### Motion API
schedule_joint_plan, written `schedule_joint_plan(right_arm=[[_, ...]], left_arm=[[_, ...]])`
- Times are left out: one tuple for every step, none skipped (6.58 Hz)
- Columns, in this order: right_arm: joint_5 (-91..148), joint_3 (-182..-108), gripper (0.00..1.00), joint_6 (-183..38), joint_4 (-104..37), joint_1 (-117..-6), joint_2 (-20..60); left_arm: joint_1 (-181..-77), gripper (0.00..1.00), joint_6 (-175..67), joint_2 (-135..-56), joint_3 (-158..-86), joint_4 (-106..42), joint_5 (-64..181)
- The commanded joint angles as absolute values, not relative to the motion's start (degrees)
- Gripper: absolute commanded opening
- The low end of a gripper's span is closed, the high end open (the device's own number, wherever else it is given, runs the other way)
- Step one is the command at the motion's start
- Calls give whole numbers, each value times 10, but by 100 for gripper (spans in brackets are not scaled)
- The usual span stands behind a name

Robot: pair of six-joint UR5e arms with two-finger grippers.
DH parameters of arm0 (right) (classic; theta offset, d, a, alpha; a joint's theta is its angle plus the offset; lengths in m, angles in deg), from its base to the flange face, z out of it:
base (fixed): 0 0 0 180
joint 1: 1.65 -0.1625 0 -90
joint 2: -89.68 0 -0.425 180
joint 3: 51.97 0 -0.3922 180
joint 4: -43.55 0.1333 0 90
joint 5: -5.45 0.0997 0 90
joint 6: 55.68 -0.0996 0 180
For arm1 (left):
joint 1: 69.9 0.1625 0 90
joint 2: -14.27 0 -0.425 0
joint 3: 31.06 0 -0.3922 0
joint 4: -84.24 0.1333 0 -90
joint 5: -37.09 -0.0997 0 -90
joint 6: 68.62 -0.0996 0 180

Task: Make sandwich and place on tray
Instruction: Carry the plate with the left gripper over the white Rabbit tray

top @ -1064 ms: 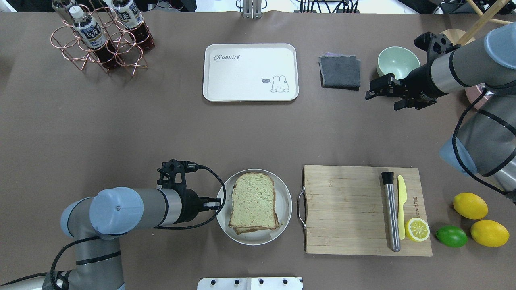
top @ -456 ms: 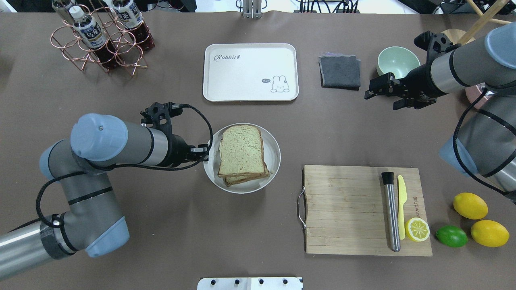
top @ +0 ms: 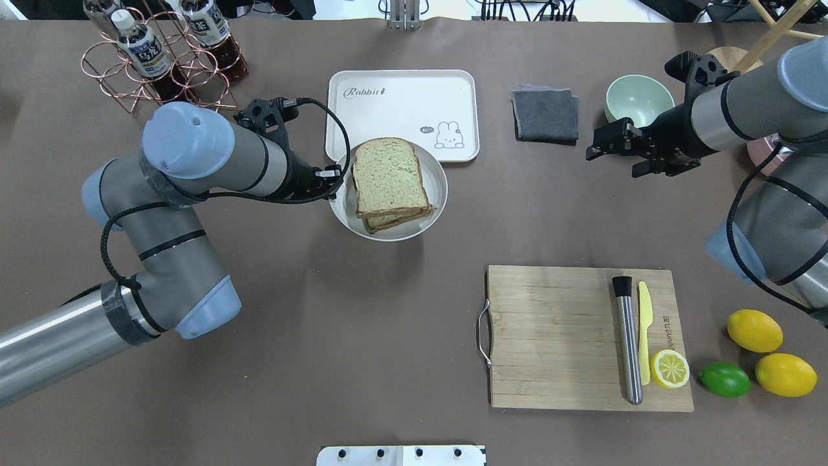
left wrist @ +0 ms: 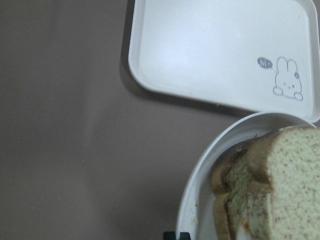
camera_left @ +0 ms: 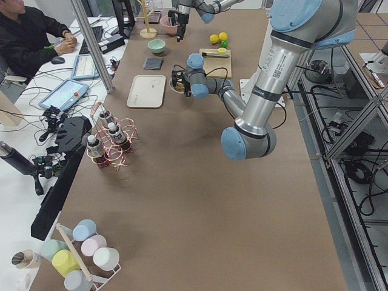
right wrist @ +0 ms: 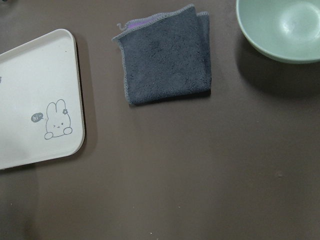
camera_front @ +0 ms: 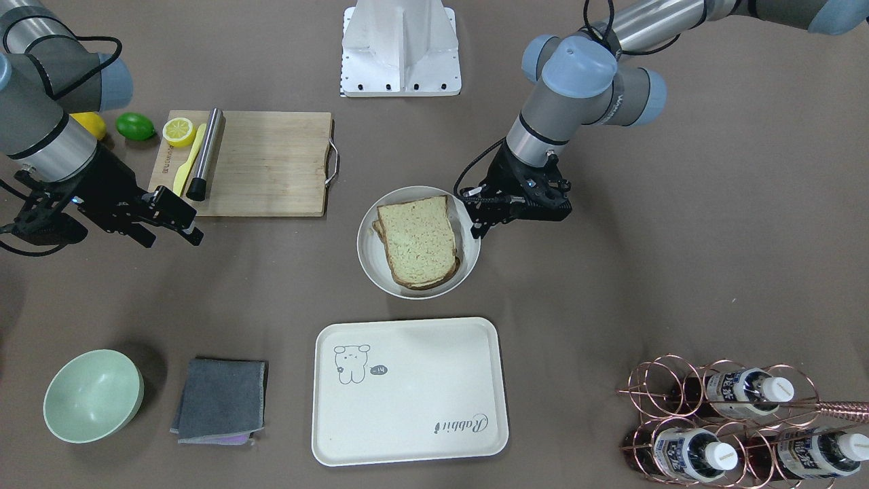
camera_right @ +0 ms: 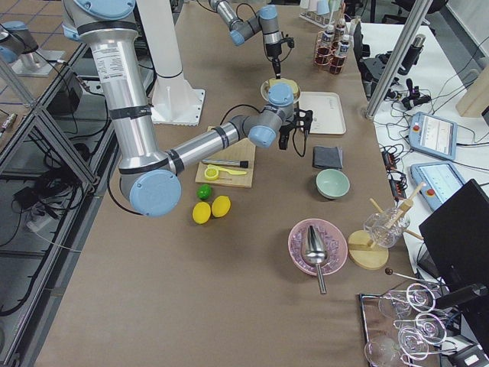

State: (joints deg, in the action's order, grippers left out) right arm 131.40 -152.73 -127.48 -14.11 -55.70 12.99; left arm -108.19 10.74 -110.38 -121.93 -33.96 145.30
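Observation:
The sandwich (top: 388, 176) of two speckled tan slices lies on a round pale-grey plate (top: 388, 234); its filling is nearly hidden. My left gripper (top: 333, 181) is shut on the plate's left rim and holds it over the near edge of the cream tray (top: 388, 103). In the front-facing view the sandwich (camera_front: 417, 241), the plate (camera_front: 380, 275), the left gripper (camera_front: 475, 212) and the tray (camera_front: 407, 401) show too. The left wrist view shows the plate rim (left wrist: 200, 175), the sandwich (left wrist: 280, 180) and the tray (left wrist: 210, 45). My right gripper (top: 598, 145) is open and empty near the grey cloth.
A folded grey cloth (top: 545, 115) and a green bowl (top: 639, 98) lie right of the tray. A copper bottle rack (top: 162, 58) stands at the far left. A wooden cutting board (top: 556, 336) with a metal muddler, yellow knife and lemon half lies front right, with lemons and a lime beside it.
My left arm has carried the plate with the sandwich from the front of the table away to the tray's near edge. The right arm has not moved.

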Motion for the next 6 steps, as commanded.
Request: schedule_joint_plan(right_arm=[[1311,-1527,99,-1275,-140,-557,130],[1311,-1527,99,-1275,-140,-557,130],[1310,-1528,99,-1275,-140,-556,130],[1310,-1529,99,-1275,-140,-556,130],[1310,-1528,99,-1275,-140,-556,130],[1310,-1525,99,-1275,-140,-556,130]], left_arm=[[-1107,0,73,-1182,-1094,-391,1456],[-1123,0,53,-1198,-1018,-476,1482],[-1136,0,21,-1218,-976,-483,1488],[-1149,0,6,-1240,-949,-484,1491],[-1152,0,0,-1267,-909,-490,1493],[-1154,0,1,-1281,-876,-507,1492]])
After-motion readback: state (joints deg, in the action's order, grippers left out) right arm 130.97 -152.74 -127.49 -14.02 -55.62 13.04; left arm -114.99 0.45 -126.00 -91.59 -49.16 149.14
